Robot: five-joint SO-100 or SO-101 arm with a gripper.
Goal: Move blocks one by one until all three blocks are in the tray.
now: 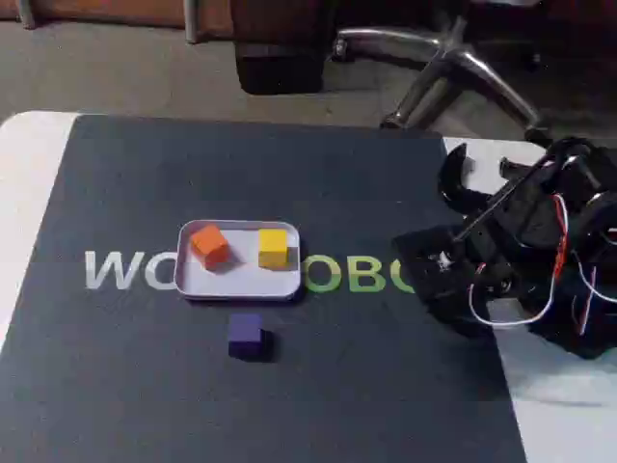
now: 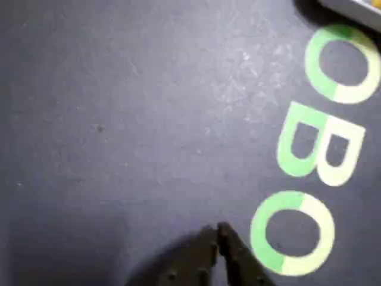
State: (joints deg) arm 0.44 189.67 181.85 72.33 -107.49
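Fixed view: the orange block (image 1: 209, 243) and yellow block (image 1: 274, 246) lie in the white tray (image 1: 238, 288); the purple block (image 1: 245, 334) sits on the dark mat (image 1: 125, 367) just below it. The arm (image 1: 525, 251) is folded at the right, well apart.

Wrist view: the gripper (image 2: 216, 233) is clenched and empty — fingertips meet above the mat, beside the green letters (image 2: 309, 146). Spread the jaws before descending, centre them over the purple block, then lift clear of the rim.

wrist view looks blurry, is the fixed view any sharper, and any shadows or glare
Wrist view: soft all over, the green letters smeared at the edges, the shut gripper a dark blur at the bottom. Fixed view: sharper but dim and grainy; the purple block throws a short shadow on the mat; the tray shows no strong glare.
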